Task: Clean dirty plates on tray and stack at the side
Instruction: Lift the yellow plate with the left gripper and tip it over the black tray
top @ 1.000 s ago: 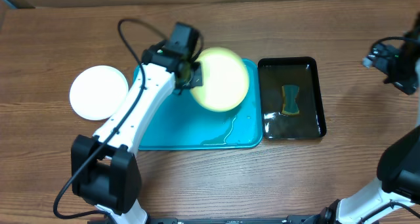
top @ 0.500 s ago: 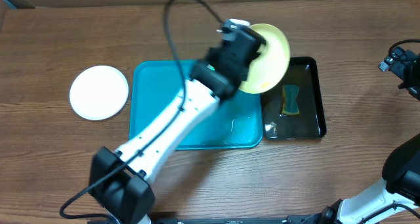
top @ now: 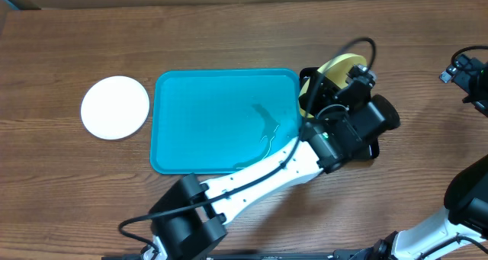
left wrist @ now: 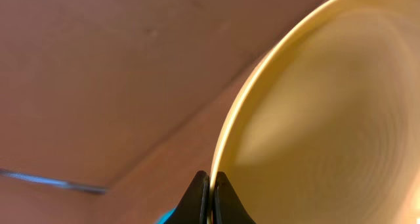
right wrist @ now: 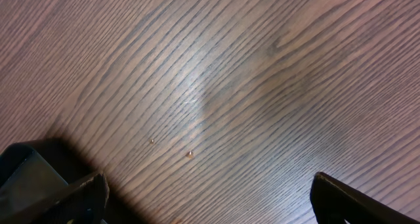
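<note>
The turquoise tray [top: 221,123] lies mid-table with only a streak of water on it. A white plate [top: 115,107] rests flat on the wood to its left. My left gripper [top: 319,98] [left wrist: 210,184] is shut on the rim of the pale yellow-green plate [top: 339,64] [left wrist: 321,119], holding it tipped up on edge above the black water tray [top: 306,72]. My right gripper [right wrist: 210,204] hangs open over bare wood at the far right edge [top: 465,73], with nothing between its fingers [right wrist: 65,192].
The left arm [top: 290,165] stretches diagonally from the table's front across the turquoise tray's lower right corner and hides most of the black tray. A few water drops [right wrist: 190,154] lie on the wood under the right gripper.
The left arm has swung right, carrying the yellow-green plate off the turquoise tray to above the black tray and tipping it on edge. The right gripper has barely moved.
</note>
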### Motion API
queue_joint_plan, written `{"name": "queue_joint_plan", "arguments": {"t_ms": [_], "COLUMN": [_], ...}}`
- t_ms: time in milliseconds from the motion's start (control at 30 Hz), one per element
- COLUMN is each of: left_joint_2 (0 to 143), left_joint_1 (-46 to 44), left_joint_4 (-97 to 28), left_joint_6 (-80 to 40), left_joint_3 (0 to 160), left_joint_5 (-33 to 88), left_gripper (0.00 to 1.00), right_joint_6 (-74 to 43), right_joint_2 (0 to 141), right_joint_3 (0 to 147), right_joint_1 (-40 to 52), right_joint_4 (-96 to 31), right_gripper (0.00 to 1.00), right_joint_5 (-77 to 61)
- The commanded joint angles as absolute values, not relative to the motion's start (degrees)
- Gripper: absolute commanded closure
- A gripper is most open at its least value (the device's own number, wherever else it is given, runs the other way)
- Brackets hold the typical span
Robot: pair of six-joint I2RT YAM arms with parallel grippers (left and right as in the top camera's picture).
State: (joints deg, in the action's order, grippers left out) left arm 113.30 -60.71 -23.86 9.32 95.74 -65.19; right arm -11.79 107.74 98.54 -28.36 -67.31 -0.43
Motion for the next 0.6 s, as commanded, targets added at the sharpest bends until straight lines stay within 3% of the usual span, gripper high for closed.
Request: {"name": "queue_joint_plan", "arguments": {"t_ms": [0,300,567], "left_joint_2": [114.8,114.7,113.0], "left_joint_1": [-60.9,-59.7,-52.0], "left_joint_4": [-23.0,-20.8,-34.7], "left_joint_6": [15.4,8.6,-13.2], "left_joint_3": [96.9,96.9,97.6], "left_joint_5": [-75.6,-72.1,-44.6], "left_gripper": [0.96,0.96,0.96], "right_joint_6": [-12.0,-12.0,-12.0], "right_joint_2": [107.0,107.0,107.0], "right_joint_3": [99.4,99.4,99.4], "right_joint_1": [-28.4,-28.4,-28.4], "right_joint_4": [-67.2,-67.2,-67.2], "right_gripper": [0.0,0.0,0.0], "right_joint_5": [0.0,0.0,0.0]}}
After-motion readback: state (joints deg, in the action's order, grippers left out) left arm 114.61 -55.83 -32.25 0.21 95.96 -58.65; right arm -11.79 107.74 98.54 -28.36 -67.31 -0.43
